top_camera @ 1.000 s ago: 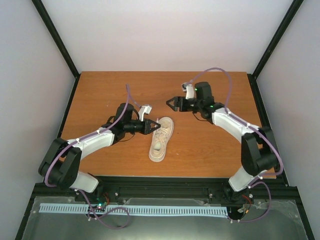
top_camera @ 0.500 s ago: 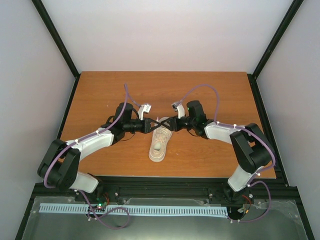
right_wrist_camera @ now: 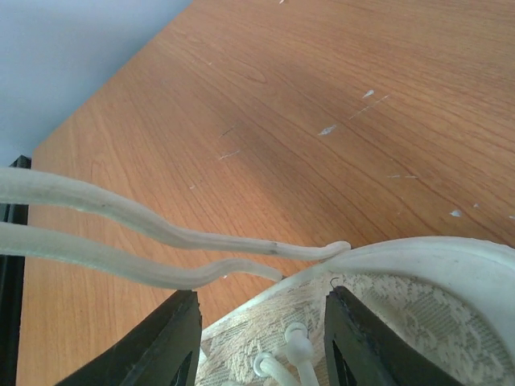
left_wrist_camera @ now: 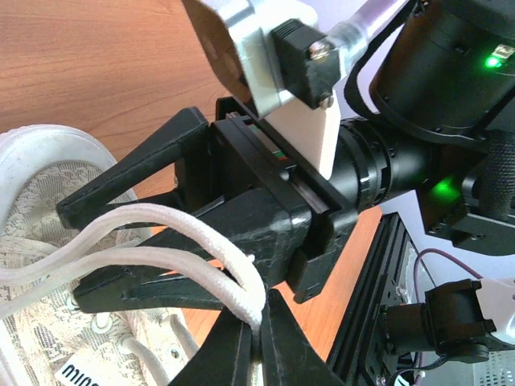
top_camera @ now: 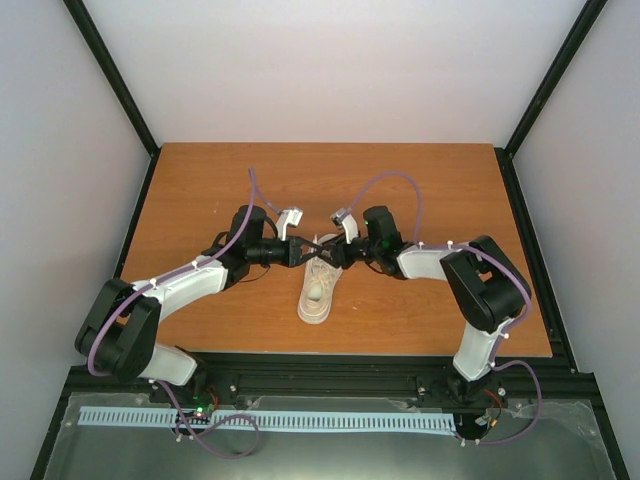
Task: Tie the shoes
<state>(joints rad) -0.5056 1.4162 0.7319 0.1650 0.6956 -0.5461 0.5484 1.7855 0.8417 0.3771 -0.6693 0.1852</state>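
Table (top_camera: 200,190) — sneaker (top_camera: 318,290), lace (left_wrist_camera: 201,257) in left claw (top_camera: 303,254)

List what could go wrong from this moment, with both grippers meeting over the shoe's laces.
1. The left gripper is shut on the lace right beside the right gripper, whose jaws stand apart. The two nearly touch, so they could collide.
2. In the right wrist view both lace strands run beyond its fingers, so a closure may catch one strand or none.
3. Nothing visibly pins the shoe; a pull on the lace could drag it.
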